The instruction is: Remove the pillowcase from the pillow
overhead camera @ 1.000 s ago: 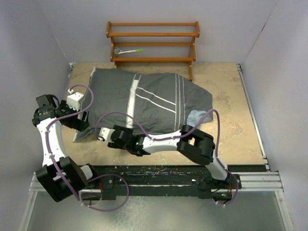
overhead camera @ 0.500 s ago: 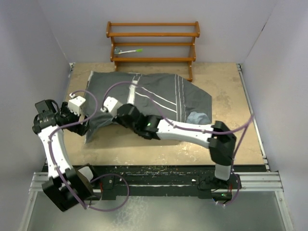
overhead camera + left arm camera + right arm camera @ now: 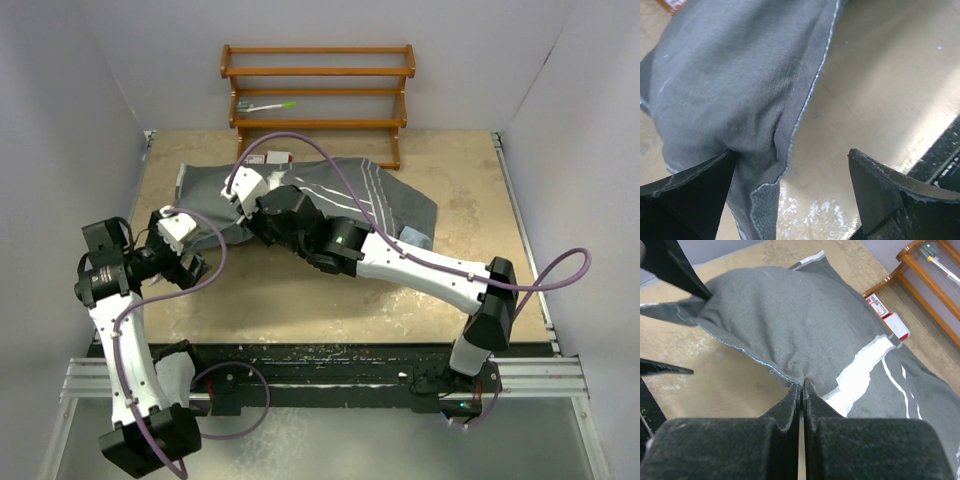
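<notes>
Across the far half of the table (image 3: 300,300), the pillowcase (image 3: 340,200) is lying rumpled just in front of the wooden rack (image 3: 318,90). No cream of the pillow is showing anywhere, so it is probably sitting hidden inside the cover. Your right gripper (image 3: 801,385) is pinching a raised fold of the grey cloth near the left end, its fingers pressed tight together on it. Your left gripper (image 3: 792,152) is standing with its jaws wide apart. The stitched hem is draping against one finger, but nothing is being clamped there. You are handling thin, limp fabric that is likely going to bunch and slide rather than resist, while the filling is adding bulk and drag. Judging from this, you are better off taking a single layer at the hem than a mid-panel fold.
</notes>
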Robot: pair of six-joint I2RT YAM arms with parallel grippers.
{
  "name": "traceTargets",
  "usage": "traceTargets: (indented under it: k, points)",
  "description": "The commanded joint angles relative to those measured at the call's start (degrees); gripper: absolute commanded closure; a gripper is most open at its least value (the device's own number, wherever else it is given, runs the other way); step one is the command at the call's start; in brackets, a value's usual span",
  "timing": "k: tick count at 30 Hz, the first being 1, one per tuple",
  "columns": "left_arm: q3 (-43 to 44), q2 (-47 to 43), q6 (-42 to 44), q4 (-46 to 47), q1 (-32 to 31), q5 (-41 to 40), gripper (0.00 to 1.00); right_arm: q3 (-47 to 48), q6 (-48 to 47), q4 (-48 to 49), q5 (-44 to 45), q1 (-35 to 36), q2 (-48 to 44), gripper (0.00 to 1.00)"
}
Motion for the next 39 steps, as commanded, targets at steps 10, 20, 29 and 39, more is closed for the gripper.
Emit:
traceTargets:
  k: [10,20,29,39]
  points:
    - [2.6,-1.1,-5.6,8.6,-4.2,-4.4,0.94,18.8,1.8,-4.5,-2.4,-0.1,-2.1,1.0]
    - [33.6,7.9,-34.3,16.9,-4.2,-1.3,1.0,8.0,8.9,-6.3,-4.2,-9.7,-12.6,0.67]
    - [59.8,16.9,-44.5,9.1,-4.3,5.5,1.0,0.1,5.7,-2.5,-13.0,-7.6,-19.7,0.23]
    - [62.0,16.1,-43.6,5.5,-4.2,8.8,1.0,-3.2,-0.6,2.3,-12.0,4.5,-12.4,0.05]
